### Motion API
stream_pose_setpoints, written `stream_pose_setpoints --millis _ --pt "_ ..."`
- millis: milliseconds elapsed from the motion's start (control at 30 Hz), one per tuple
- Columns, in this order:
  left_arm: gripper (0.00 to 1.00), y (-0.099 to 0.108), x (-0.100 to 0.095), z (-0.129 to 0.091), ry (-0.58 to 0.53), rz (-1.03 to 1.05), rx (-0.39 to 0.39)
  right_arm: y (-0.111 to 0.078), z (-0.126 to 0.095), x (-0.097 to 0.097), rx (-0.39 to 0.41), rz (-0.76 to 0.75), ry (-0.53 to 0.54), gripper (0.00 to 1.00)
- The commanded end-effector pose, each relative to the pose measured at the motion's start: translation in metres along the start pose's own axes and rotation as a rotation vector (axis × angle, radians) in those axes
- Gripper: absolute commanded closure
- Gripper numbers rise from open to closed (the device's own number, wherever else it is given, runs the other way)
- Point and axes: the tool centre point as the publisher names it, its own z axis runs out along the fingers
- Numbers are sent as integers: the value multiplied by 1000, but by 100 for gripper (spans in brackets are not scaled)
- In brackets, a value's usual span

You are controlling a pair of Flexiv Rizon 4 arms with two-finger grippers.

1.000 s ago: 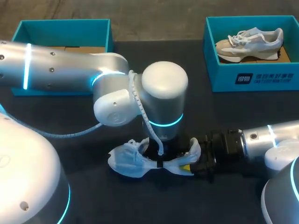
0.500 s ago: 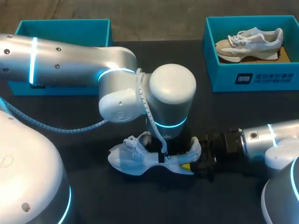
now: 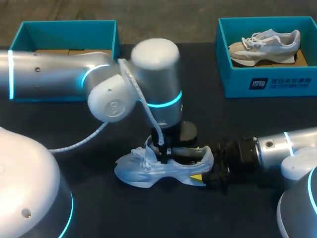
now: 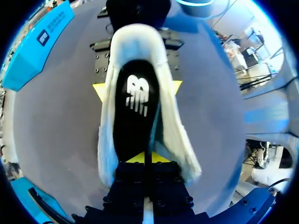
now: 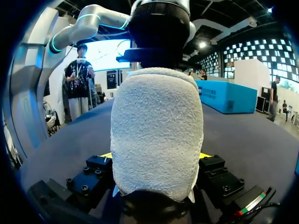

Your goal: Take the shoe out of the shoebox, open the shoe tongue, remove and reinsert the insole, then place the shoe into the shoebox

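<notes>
Closely set, the fingers of the left gripper (image 4: 145, 159) are drawn narrow at the front end of the black insole (image 4: 133, 109), which is pinched between them. Both of its yellow tips are shown. The insole is laid inside the white shoe (image 3: 143, 168) and runs back to the heel.

The heel is clamped from both sides by the fingers of the right gripper (image 5: 155, 156), which are spread about as wide as the heel. A yellow tip is pressed against each flank of its fuzzy back.

The shoe is stood on its sole on the dark table (image 3: 99, 203), with the toe turned to the left and the heel to the right. The left gripper is lowered from above into the shoe's opening, just behind the laces. The left arm (image 3: 49, 74) is brought in from the left, with its wrist upright over the shoe. The right arm (image 3: 285, 148) is laid low from the right.

At the far edge, well apart from the shoe, a teal box (image 3: 67, 27) is set at the left. A second teal box (image 3: 270, 82) is set at the right, and a beige and white shoe (image 3: 265, 45) is held in it.
</notes>
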Motion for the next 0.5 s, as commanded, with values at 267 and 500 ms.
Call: stream_pose_setpoints --millis 267,500 --pt "100 8 14 -21 91 5 207 0 1 2 5 1 -1 100" --pt "100 4 13 -33 166 4 294 0 1 2 5 1 -1 100"
